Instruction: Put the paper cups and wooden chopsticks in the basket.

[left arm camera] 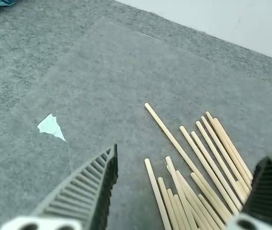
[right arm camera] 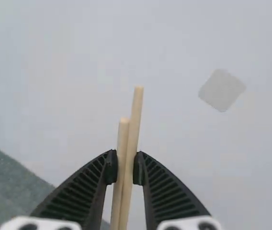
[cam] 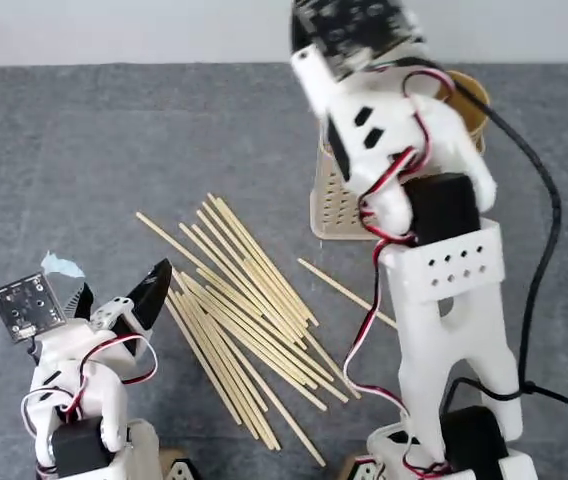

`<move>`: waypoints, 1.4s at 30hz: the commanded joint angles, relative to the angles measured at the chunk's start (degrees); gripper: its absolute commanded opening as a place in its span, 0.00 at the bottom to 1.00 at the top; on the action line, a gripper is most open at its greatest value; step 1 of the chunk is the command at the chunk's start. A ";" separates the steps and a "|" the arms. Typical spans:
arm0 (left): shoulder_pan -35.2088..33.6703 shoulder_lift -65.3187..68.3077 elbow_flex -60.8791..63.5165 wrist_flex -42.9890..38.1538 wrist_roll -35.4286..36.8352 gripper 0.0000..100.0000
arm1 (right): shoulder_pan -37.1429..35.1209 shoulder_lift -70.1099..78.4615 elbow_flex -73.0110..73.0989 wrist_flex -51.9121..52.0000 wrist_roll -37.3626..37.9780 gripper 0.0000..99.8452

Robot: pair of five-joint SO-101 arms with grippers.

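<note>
The grey tabletop (cam: 84,150) carries the right arm (cam: 444,300), which stands tall at its right side in front of the perforated basket (cam: 339,205) near the far edge. A heap of wooden chopsticks (cam: 249,315) lies fanned across the middle. A paper cup (cam: 472,100) peeks from behind the arm by the far edge. The left gripper (left arm camera: 191,155), toward the near left corner, gapes wide over the heap's end, grasping nothing. The right gripper (right arm camera: 125,160) is clenched on two chopsticks (right arm camera: 131,124), held up toward the wall. One stray chopstick (cam: 344,288) lies apart beside the arm. A paper scrap (left arm camera: 51,127) lies nearer the left edge.
</note>
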 commanded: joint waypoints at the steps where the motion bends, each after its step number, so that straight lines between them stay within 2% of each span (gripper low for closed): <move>1: 0.09 -0.79 -0.48 -0.18 -0.70 0.41 | 2.42 1.98 -0.26 -3.12 -2.20 0.01; 12: 0.09 -0.79 -0.48 -0.18 -0.79 0.41 | 8.84 11.30 -0.26 -6.81 -8.62 0.01; 17: 0.09 -0.88 -0.48 -0.18 -0.79 0.41 | 8.66 12.26 -0.18 -2.86 -11.43 0.01; 24: 0.26 -0.88 -0.75 -0.18 -0.70 0.41 | 8.48 9.01 -0.44 7.52 -11.78 0.23; 27: 0.53 -0.88 -0.92 -0.26 -0.70 0.41 | 7.78 5.93 -0.44 14.99 -11.78 0.21; 34: 0.18 -0.62 -5.32 0.09 -0.70 0.40 | 3.82 0.13 -0.26 35.30 -11.78 0.07; 38: 0.18 -0.53 -8.66 0.00 -0.70 0.31 | 2.24 0.13 -0.18 44.79 -11.43 0.01; 42: 0.53 -0.44 -12.97 0.09 -2.64 0.25 | 1.54 0.22 0.09 52.44 -11.34 0.01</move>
